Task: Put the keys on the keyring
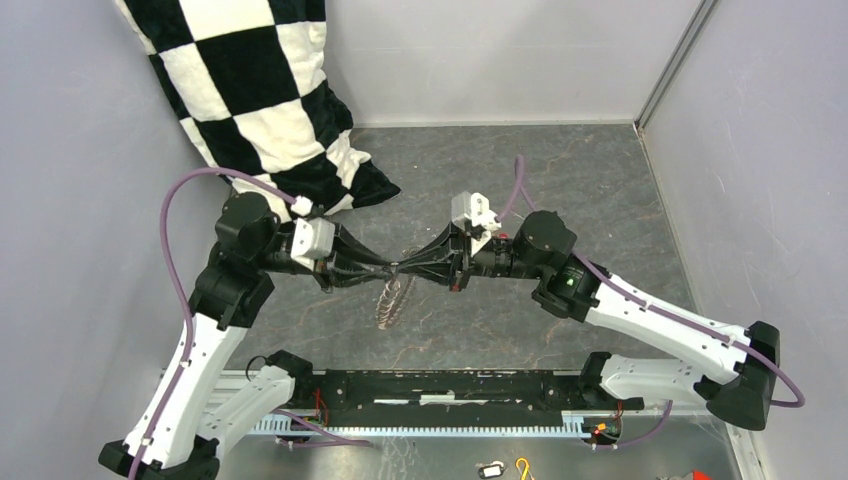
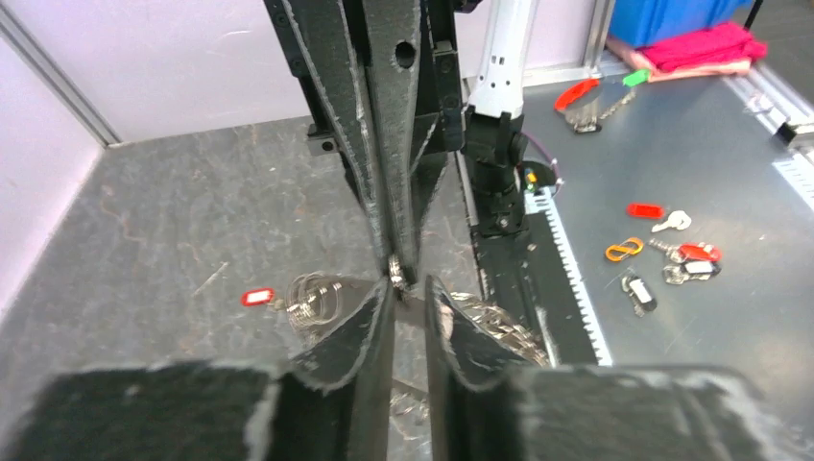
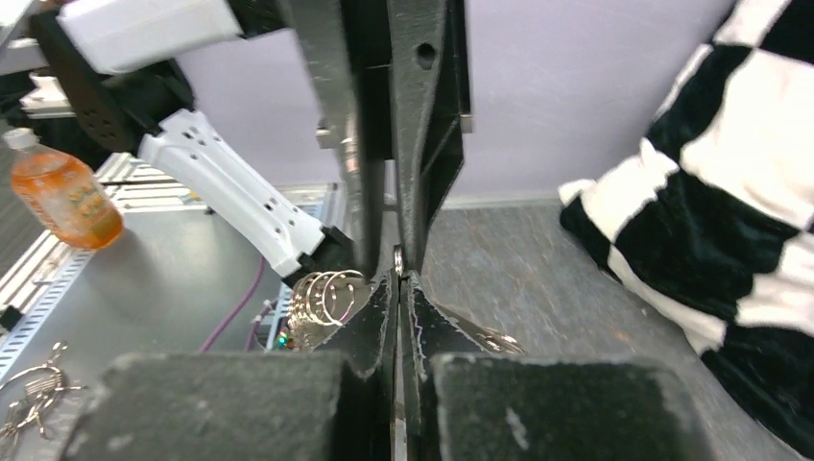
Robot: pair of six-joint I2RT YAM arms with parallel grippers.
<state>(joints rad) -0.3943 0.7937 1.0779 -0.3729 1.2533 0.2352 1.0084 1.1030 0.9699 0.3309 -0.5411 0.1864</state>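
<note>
Above the middle of the table my two grippers meet tip to tip. The left gripper (image 1: 386, 267) (image 2: 413, 286) is opening and the right gripper (image 1: 410, 266) (image 3: 401, 279) is shut at the same spot of the keyring (image 1: 392, 300). That grey hoop hangs below them, and its toothed fringe of metal pieces (image 2: 491, 323) (image 3: 324, 293) shows beside the fingers. A thin edge of the wire shows between the right fingertips. On the table behind the grippers lies a red key (image 2: 257, 297) tag.
A black-and-white checkered cushion (image 1: 270, 100) leans at the back left. The metal shelf at the near edge holds loose tags, an orange clip (image 2: 624, 249), a yellow hook (image 1: 522, 466) and a dark tag (image 1: 490, 469). An orange bottle (image 3: 67, 197) stands off the table.
</note>
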